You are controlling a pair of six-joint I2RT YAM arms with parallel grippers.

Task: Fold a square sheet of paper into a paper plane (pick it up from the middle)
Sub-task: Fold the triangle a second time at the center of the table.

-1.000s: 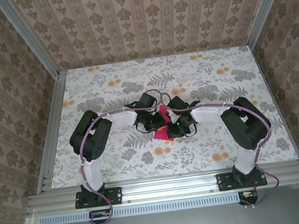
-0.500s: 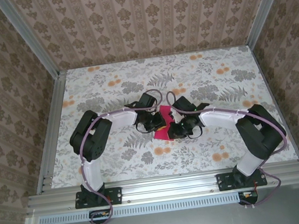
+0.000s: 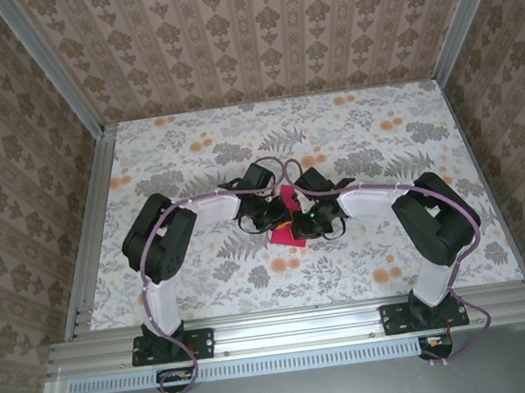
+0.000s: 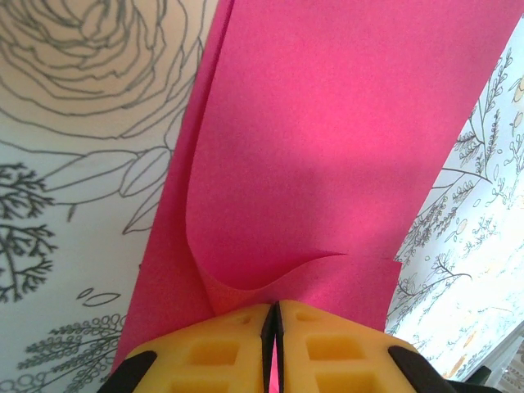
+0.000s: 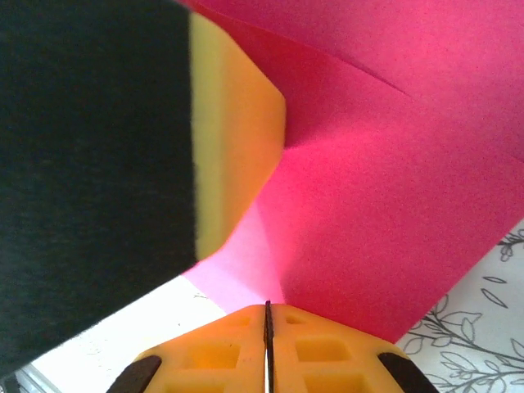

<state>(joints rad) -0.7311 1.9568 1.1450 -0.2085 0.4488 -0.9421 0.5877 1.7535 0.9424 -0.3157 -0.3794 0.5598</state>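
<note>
- Where the flower-printed desk (image 3: pixel 370 135) ends, aluminium rails (image 3: pixel 93 217) meet damask wallpaper (image 3: pixel 251 25).
- Mid-desk — the square sheet of paper (image 3: pixel 283 234), layered and curling.
- Pinched shut on its edges — left gripper (image 4: pixel 273 309), right gripper (image 5: pixel 267 304).

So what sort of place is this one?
Probably a lab robot cell dressed as a room: aluminium frame rails, wallpaper-print walls on three sides, and a floral tablecloth under the pink paper.
</note>
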